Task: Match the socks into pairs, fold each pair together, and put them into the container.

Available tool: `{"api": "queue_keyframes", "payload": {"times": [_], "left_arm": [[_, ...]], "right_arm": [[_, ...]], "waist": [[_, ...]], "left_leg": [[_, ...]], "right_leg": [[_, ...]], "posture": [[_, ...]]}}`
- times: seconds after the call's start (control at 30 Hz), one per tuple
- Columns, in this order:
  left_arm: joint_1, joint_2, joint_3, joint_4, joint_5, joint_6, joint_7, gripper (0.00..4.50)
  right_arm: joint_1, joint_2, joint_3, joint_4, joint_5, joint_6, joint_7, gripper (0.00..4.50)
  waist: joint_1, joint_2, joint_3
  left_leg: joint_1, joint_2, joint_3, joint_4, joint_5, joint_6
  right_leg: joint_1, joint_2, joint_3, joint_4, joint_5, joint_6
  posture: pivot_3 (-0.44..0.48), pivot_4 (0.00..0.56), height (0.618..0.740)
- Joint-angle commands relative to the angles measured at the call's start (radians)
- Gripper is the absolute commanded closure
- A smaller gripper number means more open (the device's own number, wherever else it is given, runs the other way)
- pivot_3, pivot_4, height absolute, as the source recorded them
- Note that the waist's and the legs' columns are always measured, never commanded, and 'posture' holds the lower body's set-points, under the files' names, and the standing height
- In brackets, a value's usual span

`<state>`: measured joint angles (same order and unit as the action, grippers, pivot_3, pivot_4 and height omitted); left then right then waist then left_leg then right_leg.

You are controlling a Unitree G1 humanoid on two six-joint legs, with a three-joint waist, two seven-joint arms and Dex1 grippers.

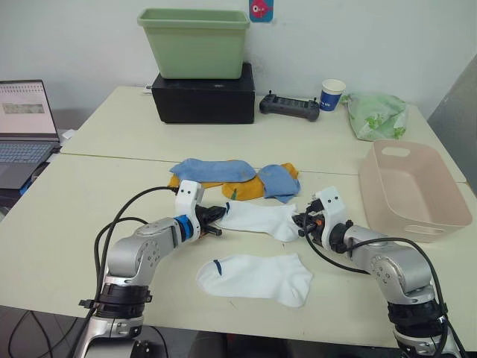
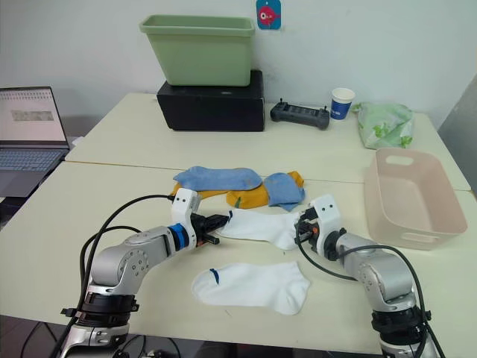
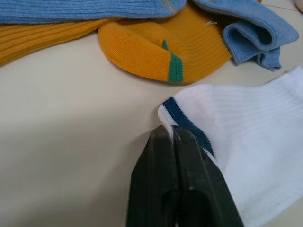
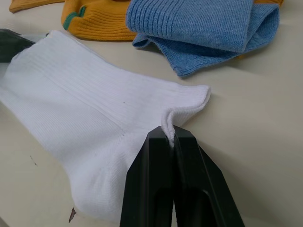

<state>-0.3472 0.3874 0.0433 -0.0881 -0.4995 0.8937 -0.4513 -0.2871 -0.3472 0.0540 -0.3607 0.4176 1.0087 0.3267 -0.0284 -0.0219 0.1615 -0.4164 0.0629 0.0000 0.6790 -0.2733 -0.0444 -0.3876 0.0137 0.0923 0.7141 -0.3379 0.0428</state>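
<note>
1. Pale tables [image 1: 97, 216] against a white wall, joined into one broad surface; laptop [image 1: 26, 130] at the far left, green tub [image 1: 194, 41] on a black box [image 1: 205, 97] at the back, with a controller [image 1: 289, 107], paper cup [image 1: 332, 95] and green cloth bundle [image 1: 376, 115] beside them.
2. Left arm bent at the elbow, forearm reaching forward and to the right, low over the table; left gripper [image 1: 221, 214] clenched on the dark-marked edge of the upper white sock [image 1: 257, 218].
3. Right arm bent likewise, forearm angled forward and to the left; right gripper [image 1: 300, 222] pinched shut on the cuff edge of that same sock.
4. Upper white sock stretched between both grippers, long axis running left to right, striped end at the left, cuff at the right.
5. Lower white sock [image 1: 257, 277] flat on the table nearer the robot, also lying left to right, dark mark at its left end, untouched.
6. Just behind the held sock, a loose heap: blue sock [image 1: 212, 170] lying left to right over orange socks [image 1: 242, 186], and a second blue sock [image 1: 279, 181] folded over at the right.
7. Pink basin [image 1: 391, 201] at the right, well apart from the socks, long axis running front to back.
</note>
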Motion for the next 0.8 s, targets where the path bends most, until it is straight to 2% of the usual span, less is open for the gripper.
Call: {"api": "queue_keyframes", "payload": {"times": [0.03, 0.23, 0.3, 0.37, 0.43, 0.57, 0.67, 0.8], "left_arm": [[0.039, -0.012, 0.039, -0.088, -0.076, 0.051, -0.023, 4.47], [0.097, 0.034, 0.159, -0.257, -0.244, 0.150, -0.056, 4.47], [0.100, 0.054, 0.216, -0.317, -0.325, 0.205, -0.047, 4.47], [0.108, 0.072, 0.304, -0.392, -0.460, 0.276, -0.017, 4.47], [0.174, 0.099, 0.364, -0.479, -0.581, 0.329, 0.003, 4.47], [0.394, 0.132, 0.412, -0.606, -0.756, 0.358, 0.059, 4.47], [0.556, 0.119, 0.411, -0.680, -0.778, 0.309, 0.118, 4.47], [0.645, 0.126, 0.340, -0.696, -0.672, 0.224, 0.113, 4.47]], "right_arm": [[-0.008, 0.010, -0.042, -0.069, 0.028, -0.014, 0.003, 4.50], [-0.016, 0.042, -0.121, -0.160, 0.165, 0.071, 0.026, 4.50], [-0.019, 0.050, -0.186, -0.226, 0.281, 0.145, 0.040, 4.50], [-0.006, 0.035, -0.292, -0.303, 0.463, 0.242, 0.047, 4.50], [0.045, 0.005, -0.376, -0.353, 0.631, 0.323, 0.030, 4.50], [0.151, -0.044, -0.403, -0.402, 0.755, 0.354, -0.030, 4.50], [0.224, -0.093, -0.379, -0.445, 0.815, 0.342, -0.049, 4.50], [0.275, -0.140, -0.341, -0.457, 0.809, 0.294, -0.063, 4.50]], "waist": [[-0.001, 0.000, 0.000], [-0.003, 0.000, 0.000], [-0.004, 0.000, 0.001], [-0.004, -0.001, 0.001], [-0.004, -0.001, 0.001], [-0.007, -0.001, 0.001], [-0.009, -0.001, 0.002], [-0.008, -0.001, 0.001]], "left_leg": [[0.000, 0.000, 0.000, 0.000, 0.000, 0.000], [0.000, 0.001, -0.001, 0.000, 0.000, 0.000], [0.000, 0.001, -0.001, 0.000, 0.000, 0.000], [-0.001, 0.001, -0.001, 0.000, 0.000, 0.000], [-0.002, 0.001, -0.002, -0.001, 0.000, 0.000], [-0.001, 0.001, -0.004, -0.002, -0.001, 0.000], [0.000, 0.001, -0.005, -0.002, 0.000, 0.000], [0.001, 0.000, -0.003, -0.002, 0.000, 0.000]], "right_leg": [[0.000, 0.000, 0.000, 0.000, 0.000, 0.000], [-0.001, 0.000, -0.001, 0.001, 0.000, 0.000], [-0.001, 0.001, -0.001, 0.001, 0.000, 0.000], [-0.001, 0.000, -0.001, 0.000, 0.000, 0.000], [0.000, 0.000, -0.001, -0.001, 0.000, 0.000], [0.000, -0.001, 0.001, -0.003, -0.001, 0.001], [0.000, -0.001, 0.002, -0.001, 0.000, 0.001], [0.001, -0.001, 0.002, -0.001, -0.001, 0.001]], "posture": [[0.000, 0.150, 0.696], [0.000, 0.150, 0.696], [0.000, 0.150, 0.696], [0.000, 0.150, 0.696], [0.000, 0.150, 0.696], [0.000, 0.150, 0.696], [0.000, 0.150, 0.696], [0.000, 0.150, 0.696]]}}
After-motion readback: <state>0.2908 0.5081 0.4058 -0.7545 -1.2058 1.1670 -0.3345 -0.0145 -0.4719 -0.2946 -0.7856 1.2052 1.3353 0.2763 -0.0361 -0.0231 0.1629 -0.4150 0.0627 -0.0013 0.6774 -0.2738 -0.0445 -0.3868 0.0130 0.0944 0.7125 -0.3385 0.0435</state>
